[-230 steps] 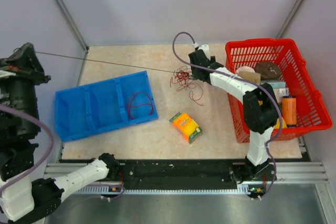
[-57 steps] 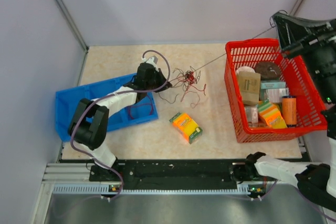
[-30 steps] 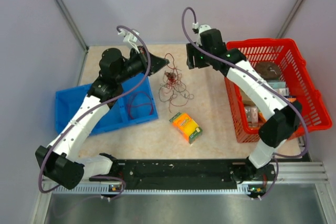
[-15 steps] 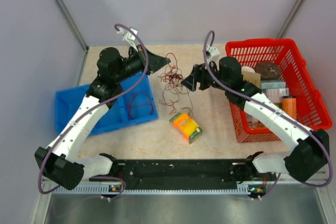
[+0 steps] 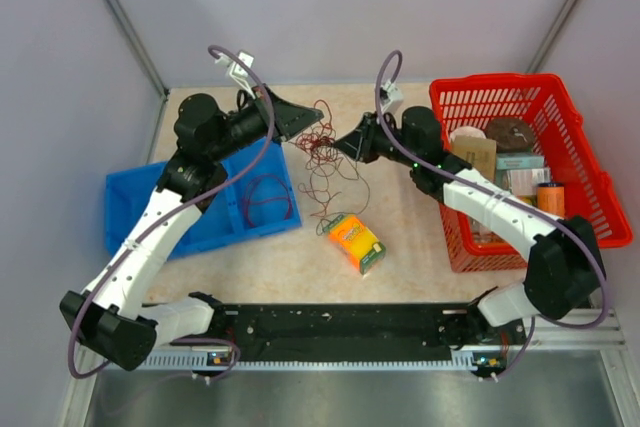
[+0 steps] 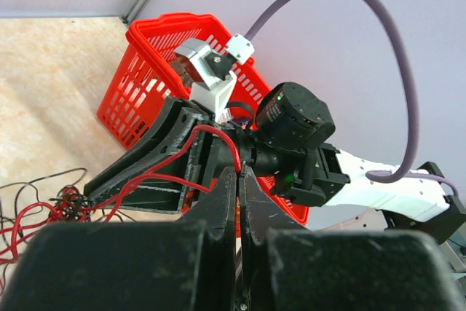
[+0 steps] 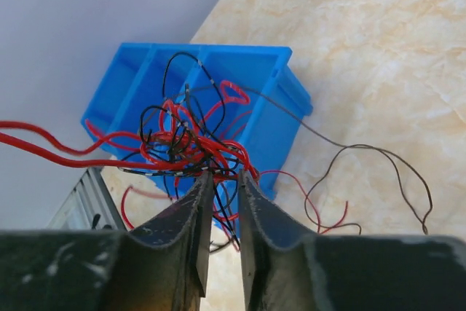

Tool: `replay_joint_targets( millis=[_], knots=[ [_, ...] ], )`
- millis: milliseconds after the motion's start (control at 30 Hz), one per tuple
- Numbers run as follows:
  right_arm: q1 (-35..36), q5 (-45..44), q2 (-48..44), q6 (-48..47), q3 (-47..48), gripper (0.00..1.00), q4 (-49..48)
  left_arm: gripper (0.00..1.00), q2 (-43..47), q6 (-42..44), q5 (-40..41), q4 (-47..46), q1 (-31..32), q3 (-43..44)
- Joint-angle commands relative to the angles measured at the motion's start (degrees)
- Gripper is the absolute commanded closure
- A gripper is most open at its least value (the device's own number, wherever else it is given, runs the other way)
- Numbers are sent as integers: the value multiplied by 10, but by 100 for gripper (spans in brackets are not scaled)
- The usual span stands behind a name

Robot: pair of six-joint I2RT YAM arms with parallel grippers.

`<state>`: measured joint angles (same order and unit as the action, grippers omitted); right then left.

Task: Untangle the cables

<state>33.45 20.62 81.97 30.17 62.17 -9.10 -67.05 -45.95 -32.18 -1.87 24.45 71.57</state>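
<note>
The cables (image 5: 318, 139) are a knotted red and black clump hanging above the table's back middle, with loose strands trailing down toward the box. My left gripper (image 5: 306, 124) reaches in from the left, shut on a red strand (image 6: 237, 152) at its tips (image 6: 239, 171). Opposite it, my right gripper (image 5: 342, 144) meets the clump from the right. In the right wrist view the clump (image 7: 182, 140) sits just beyond that gripper (image 7: 222, 175); its jaws stand a narrow slit apart, with red and black strands pinched between them. One red cable coil (image 5: 266, 198) lies in the blue bin.
A blue three-part bin (image 5: 160, 209) lies at the left, under my left arm. At the right stands a red basket (image 5: 603, 209) full of packages. An orange and green box (image 5: 354, 242) lies near the middle front, below the hanging strands.
My right arm has risen and moved left toward the clump, and its jaws have closed in on strands. The left gripper stays shut, holding the clump up.
</note>
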Motion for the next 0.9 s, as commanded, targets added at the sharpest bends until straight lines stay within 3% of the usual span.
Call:
replay_joint_targets(
  millis=[0, 33, 167, 267, 367, 567, 667, 733, 800, 867],
  knots=[
    [7, -15, 18, 18, 1, 90, -54, 100, 20, -12, -16, -45, 1, 10],
    [8, -29, 22, 18, 5, 100, -46, 100, 22, -14, -17, -45, 1, 12],
    [7, -170, 28, 34, 21, 100, 33, 100, 34, 0, -7, -28, 1, 18],
    [-14, -300, 63, 44, 68, 100, 171, 100, 56, 30, 24, 6, 1, 31],
    [-33, -386, 95, 12, 88, 100, 219, 100, 95, 90, 90, 76, 1, 55],
    [-42, -465, 99, -48, 96, 100, 235, 100, 190, 167, 246, 158, 1, 54],
    [-44, -374, 82, -79, 104, 100, 221, 100, 199, 162, 236, 144, 1, 30],
    [-44, -210, 65, -92, 96, 100, 195, 100, 172, 142, 194, 137, 0, 30],
    [-41, -85, 49, -96, 82, 90, 158, 100, 149, 119, 155, 107, 0, 22],
    [-37, -12, 29, -97, 65, 73, 135, 100, 131, 98, 134, 77, 0, 16]
  ],
)
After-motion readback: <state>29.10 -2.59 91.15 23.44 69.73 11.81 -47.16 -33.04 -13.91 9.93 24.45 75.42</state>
